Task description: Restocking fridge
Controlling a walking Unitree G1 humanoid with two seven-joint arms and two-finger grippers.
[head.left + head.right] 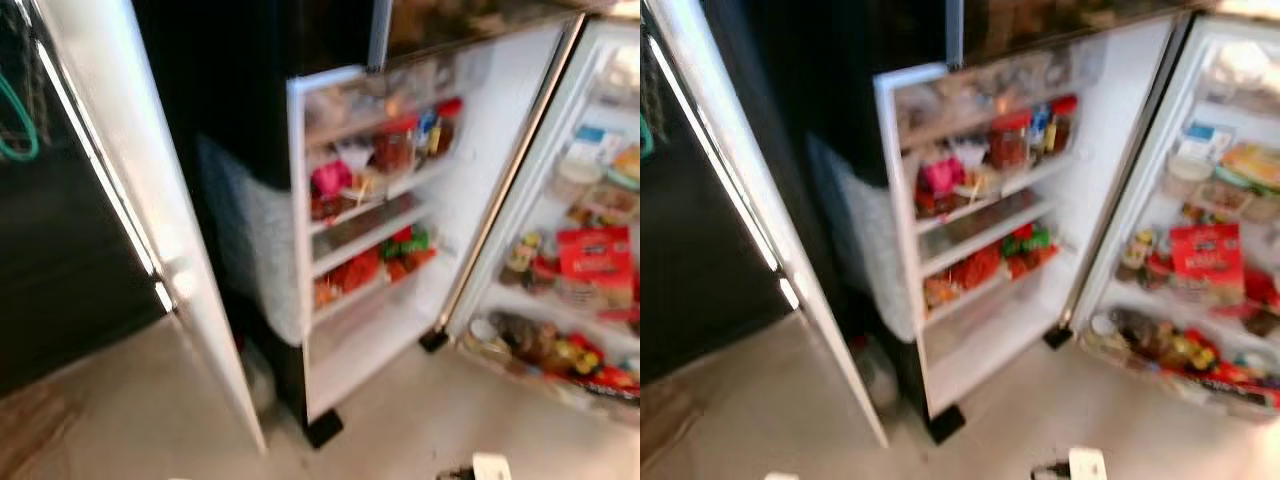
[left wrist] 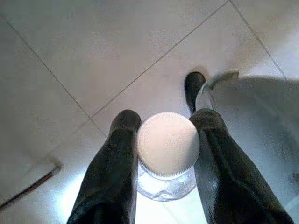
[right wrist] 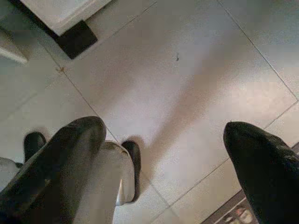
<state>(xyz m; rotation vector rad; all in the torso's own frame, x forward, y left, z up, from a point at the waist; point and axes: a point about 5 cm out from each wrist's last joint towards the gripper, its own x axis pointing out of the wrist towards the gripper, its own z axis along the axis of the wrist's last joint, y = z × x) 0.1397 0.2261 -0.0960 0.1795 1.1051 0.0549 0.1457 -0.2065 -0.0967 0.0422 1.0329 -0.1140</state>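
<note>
The fridge stands open ahead of me. Its inner door (image 1: 370, 220) carries shelves packed with jars, bottles and red and green packets. The main compartment (image 1: 585, 260), in the middle, is full of food on several shelves. My left gripper (image 2: 166, 119) points down at the tiled floor and is shut on a clear bottle with a white ribbed cap (image 2: 168, 144), one black finger on each side of the neck. My right gripper (image 3: 163, 128) also hangs over the floor, open, with nothing between its fingers (image 3: 79, 140).
A second white door (image 1: 130, 200) swings out at the left, its edge reaching down to the floor. Pale tiles (image 1: 150, 420) lie in front of the fridge. A small white object (image 1: 490, 466) sits at the bottom edge. My own legs and black feet (image 2: 194, 86) show below the grippers.
</note>
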